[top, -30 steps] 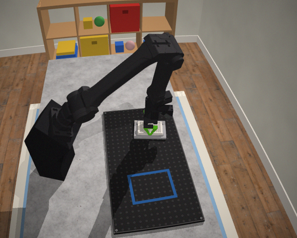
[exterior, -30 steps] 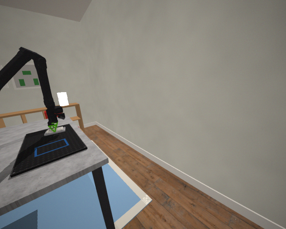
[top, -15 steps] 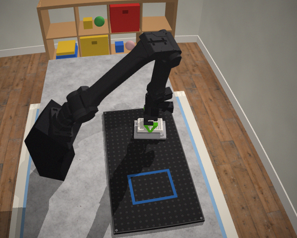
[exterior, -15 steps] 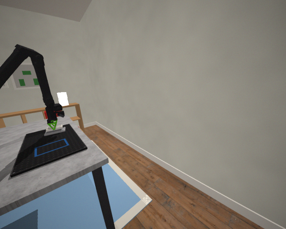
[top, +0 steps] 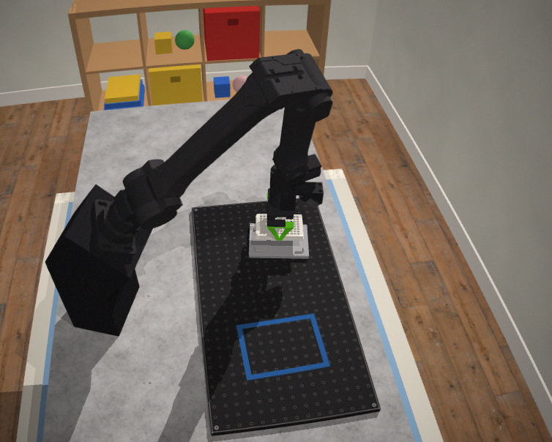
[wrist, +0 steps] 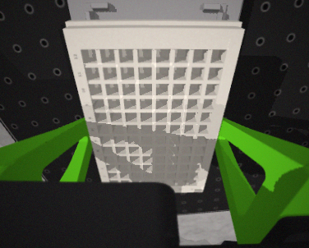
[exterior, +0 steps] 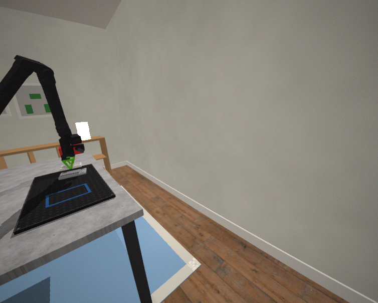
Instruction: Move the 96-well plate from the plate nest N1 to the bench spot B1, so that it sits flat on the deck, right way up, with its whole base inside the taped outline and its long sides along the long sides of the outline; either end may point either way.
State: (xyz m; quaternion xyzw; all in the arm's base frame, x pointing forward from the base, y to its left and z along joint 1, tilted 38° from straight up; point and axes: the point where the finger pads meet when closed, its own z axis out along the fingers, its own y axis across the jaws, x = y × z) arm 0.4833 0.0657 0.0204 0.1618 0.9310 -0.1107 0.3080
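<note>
Two green fingers of the gripper (wrist: 152, 160) are pressed against the long sides of the 96-well plate (wrist: 152, 103), one on each side, so the plate is clamped across its width. In the wrist view the plate is seen from above, wells up, with the grey plate nest N1 (wrist: 152, 10) showing beyond its far end. In the top view the plate (top: 296, 226) is carried above the nest (top: 278, 250), lifted free of it and right way up; the gripper (top: 275, 230) is pointed straight down over it. The nest is seated on the black perforated deck (top: 230, 257), towards its far end. The blue taped outline of bench spot B1 (top: 283, 370) is marked nearer the deck's near end, well apart from the nest. The deck is laid on a grey marbled table (top: 138, 340). A wooden shelf unit (top: 77, 41) with coloured blocks is placed behind the table.
</note>
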